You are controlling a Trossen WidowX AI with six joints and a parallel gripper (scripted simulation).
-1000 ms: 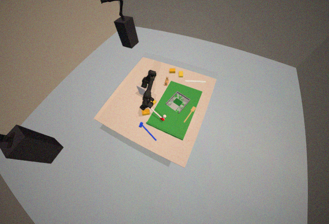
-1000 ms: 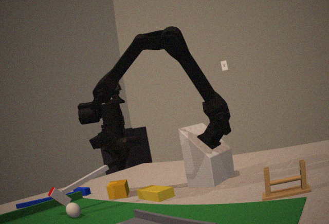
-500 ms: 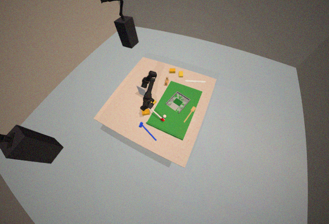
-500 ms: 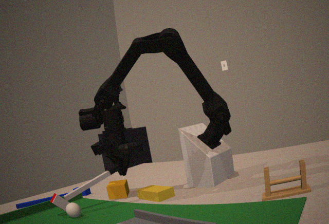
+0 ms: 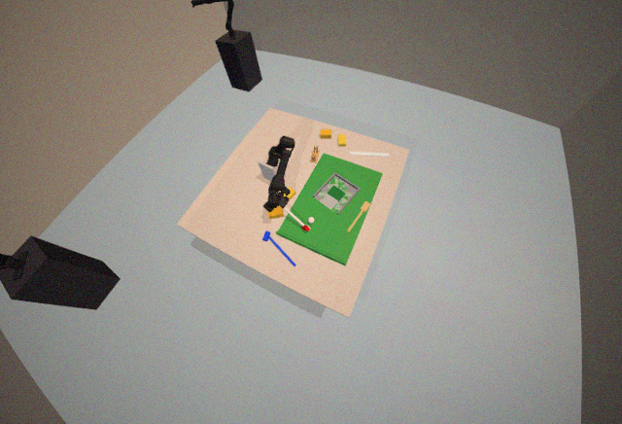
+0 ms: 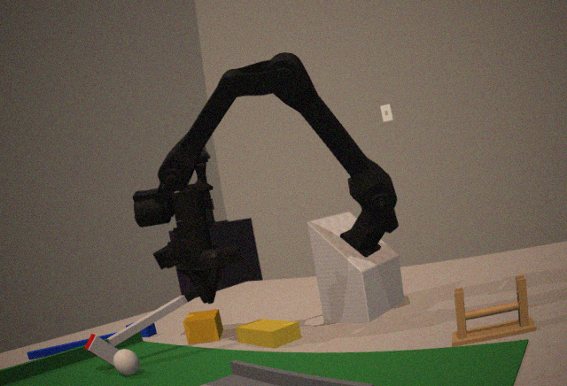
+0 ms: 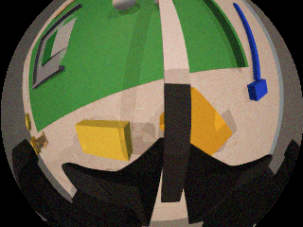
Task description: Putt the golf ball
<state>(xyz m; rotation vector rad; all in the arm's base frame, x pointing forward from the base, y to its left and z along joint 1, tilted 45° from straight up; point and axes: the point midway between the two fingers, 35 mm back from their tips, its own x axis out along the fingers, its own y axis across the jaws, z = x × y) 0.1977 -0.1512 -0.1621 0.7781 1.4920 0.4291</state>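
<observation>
My gripper (image 5: 282,203) (image 6: 206,299) (image 7: 170,142) is shut on the dark grip of the red putter (image 5: 294,217) (image 6: 149,320) (image 7: 175,43). The pale shaft slants down over the green mat (image 5: 327,243) (image 6: 320,361) (image 7: 114,57), with the red-faced head low at its far end. The white golf ball (image 5: 311,219) (image 6: 126,362) (image 7: 124,4) sits on the mat right beside the head; whether they touch is unclear. The ramp's grey border (image 5: 325,203) (image 6: 275,373) surrounds the dark green raised square (image 5: 336,192) (image 7: 48,47), farther along the mat.
An orange block (image 5: 275,212) (image 6: 202,327) (image 7: 208,125) and a yellow block (image 6: 268,332) (image 7: 104,139) lie below the gripper. A blue putter (image 5: 281,250) (image 7: 258,89) lies beside the mat. A wooden paddle (image 5: 358,216) lies on it. A wooden stand (image 5: 314,155) (image 6: 492,312) stands off its corner.
</observation>
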